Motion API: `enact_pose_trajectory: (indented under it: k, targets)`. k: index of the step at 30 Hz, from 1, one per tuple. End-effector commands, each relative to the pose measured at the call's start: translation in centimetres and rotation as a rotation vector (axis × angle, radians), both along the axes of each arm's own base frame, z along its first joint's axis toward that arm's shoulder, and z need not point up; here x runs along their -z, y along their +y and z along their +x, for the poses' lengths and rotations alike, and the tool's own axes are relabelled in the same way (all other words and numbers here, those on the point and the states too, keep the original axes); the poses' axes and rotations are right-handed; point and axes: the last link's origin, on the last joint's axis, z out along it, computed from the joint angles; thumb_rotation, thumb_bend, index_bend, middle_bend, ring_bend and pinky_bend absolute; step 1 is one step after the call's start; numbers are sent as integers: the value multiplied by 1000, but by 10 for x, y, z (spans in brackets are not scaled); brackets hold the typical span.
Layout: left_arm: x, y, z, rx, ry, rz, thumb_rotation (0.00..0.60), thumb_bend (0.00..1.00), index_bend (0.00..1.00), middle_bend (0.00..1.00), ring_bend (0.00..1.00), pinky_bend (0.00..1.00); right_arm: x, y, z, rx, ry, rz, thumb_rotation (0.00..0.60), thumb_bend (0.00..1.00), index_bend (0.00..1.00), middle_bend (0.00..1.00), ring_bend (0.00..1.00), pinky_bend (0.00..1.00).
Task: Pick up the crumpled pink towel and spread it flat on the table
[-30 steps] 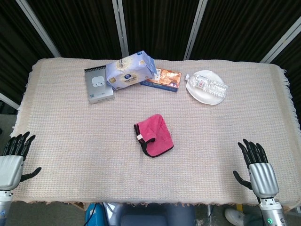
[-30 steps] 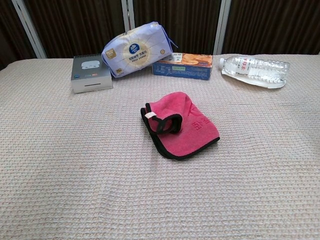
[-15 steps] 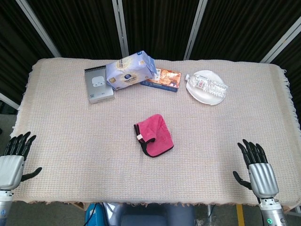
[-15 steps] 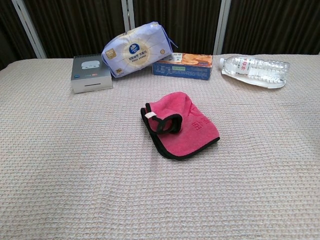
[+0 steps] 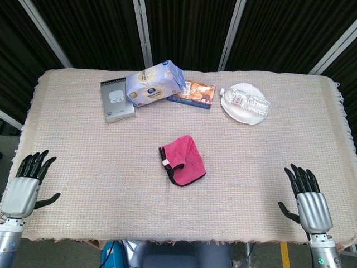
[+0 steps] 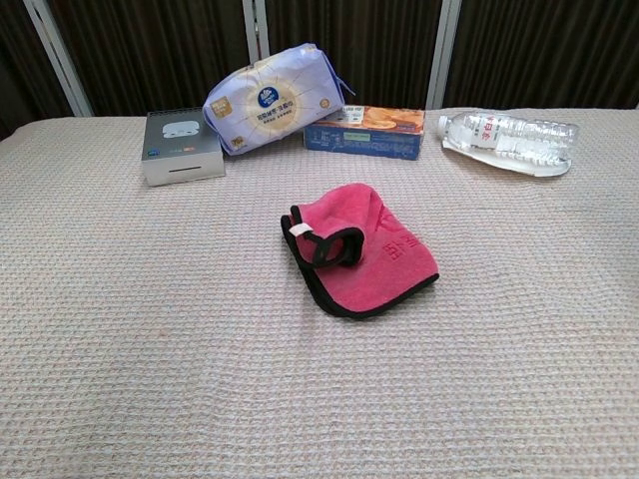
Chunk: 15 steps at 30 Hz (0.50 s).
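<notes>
A pink towel (image 5: pixel 183 160) with black trim lies folded and rumpled at the middle of the table (image 5: pixel 83 151); the chest view shows the pink towel (image 6: pixel 361 249) with a small white tag on its left side. My left hand (image 5: pixel 25 186) hovers at the table's near left corner, fingers spread, holding nothing. At the near right edge my right hand (image 5: pixel 308 200) is likewise spread and empty. Both hands are far from the towel and neither appears in the chest view.
Along the far side stand a grey box (image 5: pixel 116 99), a blue-white tissue pack (image 5: pixel 155 82), a flat blue snack box (image 5: pixel 192 94) and a white plate (image 5: pixel 241 110) with a clear water bottle (image 5: pixel 249 100) lying on it. A woven beige cloth covers the table.
My left hand has shifted a little right and forward, over the table's near left corner. My right hand has hardly moved. The towel has not moved.
</notes>
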Motion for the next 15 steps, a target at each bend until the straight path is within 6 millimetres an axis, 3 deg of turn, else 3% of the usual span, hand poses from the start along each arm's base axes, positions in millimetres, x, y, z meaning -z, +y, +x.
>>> enact_pose_trajectory:
  k: [1,9,15]
  targets:
    - [15,22,29,84,-8,-35,600,23,215,51,0,40,2,-2,-1,10,-3,3,600,268,0,0,0,0]
    - [72,70,101,221,21,-119,600,60,239,92,0,49,2,-9,-6,38,-28,-1,600,269,0,0,0,0]
    - [116,89,137,247,10,-159,600,156,304,127,0,49,-3,-12,-10,53,-61,-14,600,269,0,0,0,0]
